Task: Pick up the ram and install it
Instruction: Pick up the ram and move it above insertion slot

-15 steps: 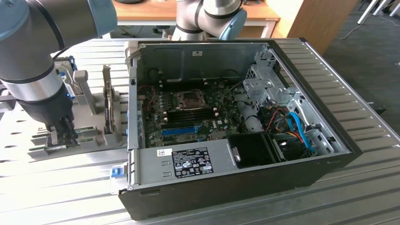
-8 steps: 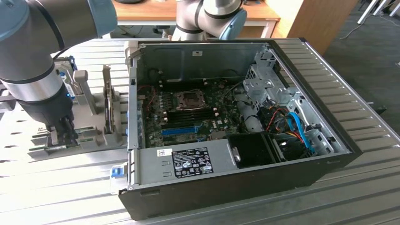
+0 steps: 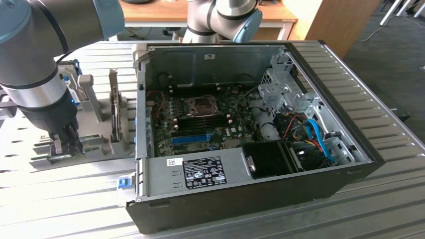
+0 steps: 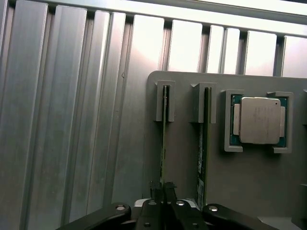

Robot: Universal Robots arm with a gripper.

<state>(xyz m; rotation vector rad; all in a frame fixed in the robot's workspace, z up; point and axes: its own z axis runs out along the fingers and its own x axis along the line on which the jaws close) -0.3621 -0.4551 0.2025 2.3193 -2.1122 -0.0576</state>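
Peeking down past the pincer (image 4: 163,191) here. Looks closed to a narrow gap and nipped onto the ram (image 4: 164,134), one finger on each flat face. Can't swear to a full-strength clamp, but seems to be touching on both sides.

Ram standing on edge in a slot of the grey holder (image 4: 182,158), running straight out ahead of the fingertips, far end tucked into a little bracket. Rest of it hidden under the pincer body, so no telling whether gripped centred or off toward one end.

Second stick (image 4: 203,143) parked just beside the pincer in the next slot, parallel. Processor chip (image 4: 259,120) in its own pocket further off on that same side. Ribbed metal table (image 4: 72,120) on the other side.

Tips for this bit, judging by eye:
- Squeeze the flat faces only, squarely, no skew.
- Come out of the slot dead straight, no twisting; otherwise a fair chance of binding in the bracket or flexing a thin board.
- Stay clear of the neighbouring stick.
- Watch for sag or slip with an off-centre bite.

Open PC case (image 3: 265,204) well apart from the pincer, with dark memory slots (image 3: 199,121) on the board inside.
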